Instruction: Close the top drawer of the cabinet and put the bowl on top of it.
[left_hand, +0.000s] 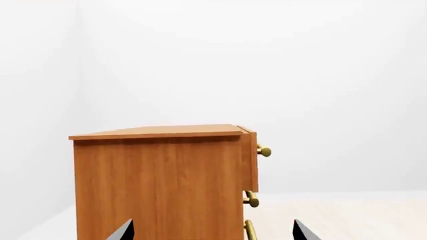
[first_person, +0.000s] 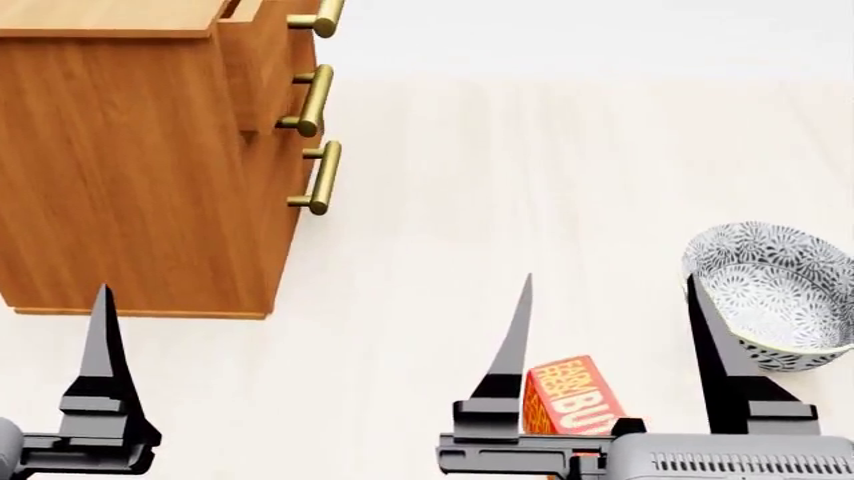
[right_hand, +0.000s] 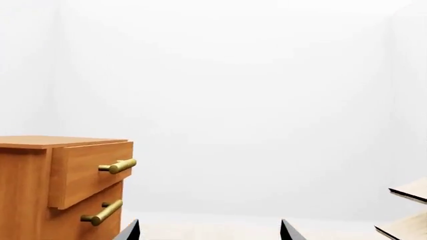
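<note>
The cabinet (first_person: 127, 170) is a boxy piece in orange-brown wood grain with a paler flat top, standing on the pale planked floor (first_person: 534, 180) toward the far left of the head view. Its top drawer (right_hand: 90, 170) sticks out a little from the front face, its slab front standing proud of the two drawers below (the gap shows best from the side, in the left wrist view). Each drawer front carries a brass cylindrical bar handle on short posts; the top drawer's handle (right_hand: 119, 166) has a smooth, dull-gold sheen.

The bowl (first_person: 777, 292) sits on the floor at the right edge of the head view, well apart from the cabinet. It is round and deep, white ceramic covered inside and out with a dense dark floral leaf pattern, and it rests slightly tilted.

The right gripper (first_person: 607, 330) hovers low in front, its two black tapered fingers spread wide and gripping nothing; the bowl lies just beyond its right finger. Below them lies an orange-red carton (first_person: 574, 395) with white lettering, flat on the floor. Only one pointed finger of the left gripper (first_person: 100, 345) shows in the head view, but the left wrist view shows two dark tips spread well apart, empty.

Pale slanted boards (right_hand: 408, 210) edge into the right wrist view.
</note>
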